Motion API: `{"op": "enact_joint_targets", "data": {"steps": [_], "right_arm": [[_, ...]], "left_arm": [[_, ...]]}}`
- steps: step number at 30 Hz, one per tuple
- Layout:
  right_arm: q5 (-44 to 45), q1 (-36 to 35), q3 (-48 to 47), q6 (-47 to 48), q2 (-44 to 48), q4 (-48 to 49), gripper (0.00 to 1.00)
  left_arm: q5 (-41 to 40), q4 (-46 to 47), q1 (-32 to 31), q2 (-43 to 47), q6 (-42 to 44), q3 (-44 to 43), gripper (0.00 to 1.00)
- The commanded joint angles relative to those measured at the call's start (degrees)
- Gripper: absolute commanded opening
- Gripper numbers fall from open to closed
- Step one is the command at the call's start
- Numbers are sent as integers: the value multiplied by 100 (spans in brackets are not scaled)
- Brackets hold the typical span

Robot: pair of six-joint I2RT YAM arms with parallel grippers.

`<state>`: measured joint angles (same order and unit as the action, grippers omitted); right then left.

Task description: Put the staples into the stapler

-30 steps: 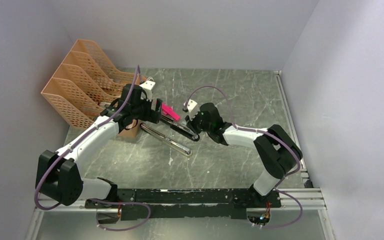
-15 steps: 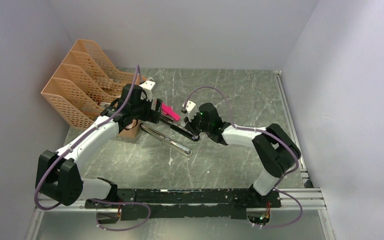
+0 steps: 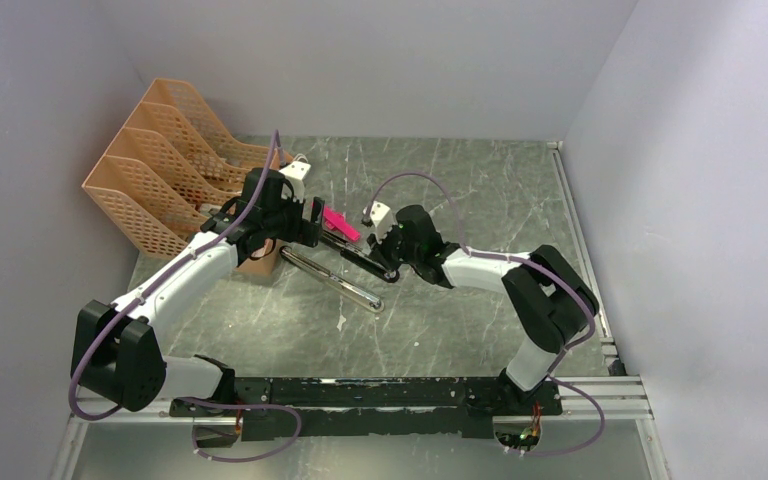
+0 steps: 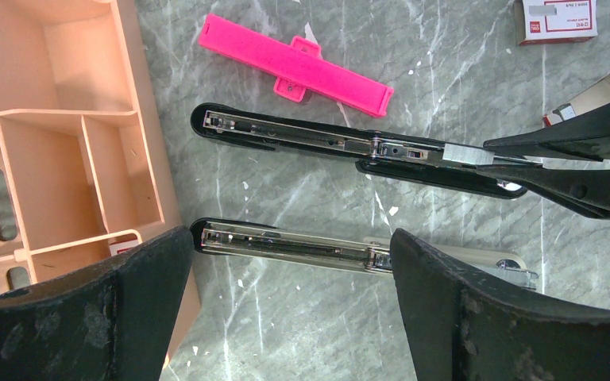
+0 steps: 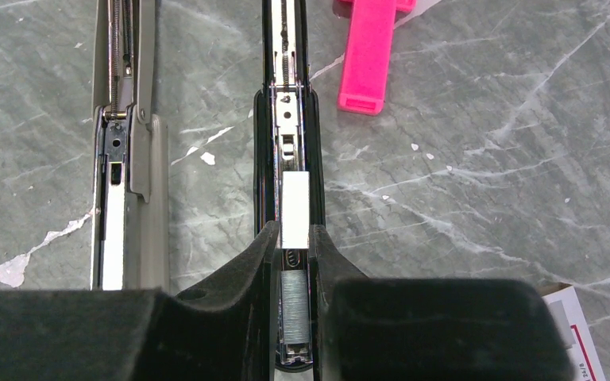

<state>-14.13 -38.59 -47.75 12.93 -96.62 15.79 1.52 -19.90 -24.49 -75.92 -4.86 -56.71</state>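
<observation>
Black stapler (image 4: 302, 140) lies open, right gripper (image 5: 294, 238) clamped on staples (image 5: 295, 208) over its rail. Left gripper (image 4: 290, 248) spread wide above grey stapler (image 5: 119, 119). Pink plastic piece (image 4: 294, 63) beside; staple box (image 4: 556, 20), peach organizer (image 4: 63, 119) near.

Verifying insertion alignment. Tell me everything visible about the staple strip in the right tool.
The staples are one short, silvery-white metal strip, pinched at one end between the fingertips of the right tool. It lies lengthwise over the silver channel of the open black stapler, short of its hinge. Whether it is seated cannot be told.
</observation>
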Motion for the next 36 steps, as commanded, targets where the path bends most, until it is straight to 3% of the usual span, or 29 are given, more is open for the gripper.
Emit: {"op": "enact_joint_targets", "data": {"steps": [1, 36], "right_arm": [[23, -9, -146, 49, -107, -58, 0], [110, -62, -295, 166, -211, -466, 0]], "left_arm": [[-20, 167, -29, 74, 52, 11, 97], [-10, 166, -29, 82, 62, 11, 97]]}}
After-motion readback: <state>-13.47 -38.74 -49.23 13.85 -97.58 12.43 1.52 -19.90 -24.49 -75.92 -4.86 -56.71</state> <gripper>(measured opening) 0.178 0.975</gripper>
